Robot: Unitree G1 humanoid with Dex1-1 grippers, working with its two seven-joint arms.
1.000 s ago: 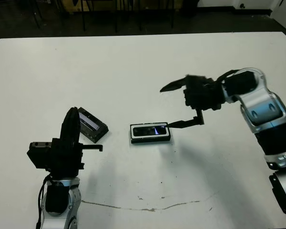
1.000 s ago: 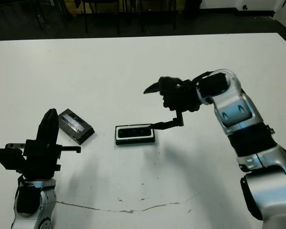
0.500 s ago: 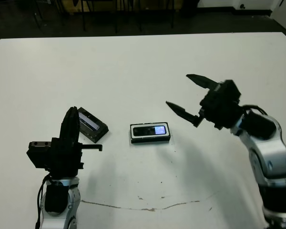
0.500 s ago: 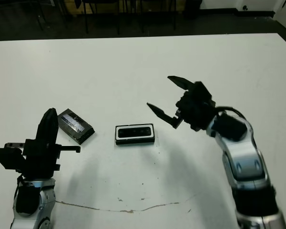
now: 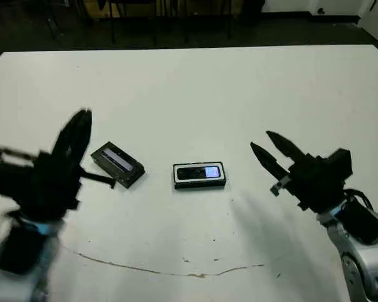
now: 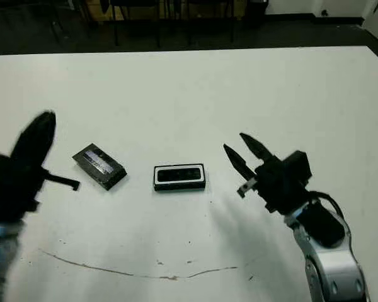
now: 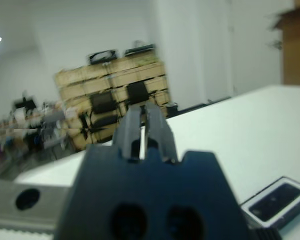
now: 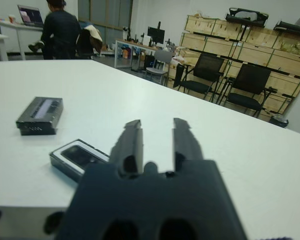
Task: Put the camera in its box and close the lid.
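Since a second ago my right gripper [image 5: 269, 153] has pulled back from the box toward the lower right of the head view, and my left arm has swung up and outward, so its gripper [image 5: 82, 123] is now a motion-blurred shape at the left edge.

That blur hides detail in the head views; in the left wrist view its fingers [image 7: 131, 131] stand nearly together with only a thin slit between them, holding nothing. The left forearm is cut off by the frame edge.

Just right of that gripper lies the lid [image 5: 118, 165], a flat black cover with a glossy grey strip, angled on the white table [image 5: 195, 82]. At centre sits the box [image 5: 200, 176], its white lining showing as a thin rim around the camera [image 5: 200, 172], whose glossy dark front reflects a bluish light. The box is uncovered, apart from the lid.

Right of the box, well clear of it, my right gripper hangs empty with its two fingers slightly spread, pointing toward the upper left.
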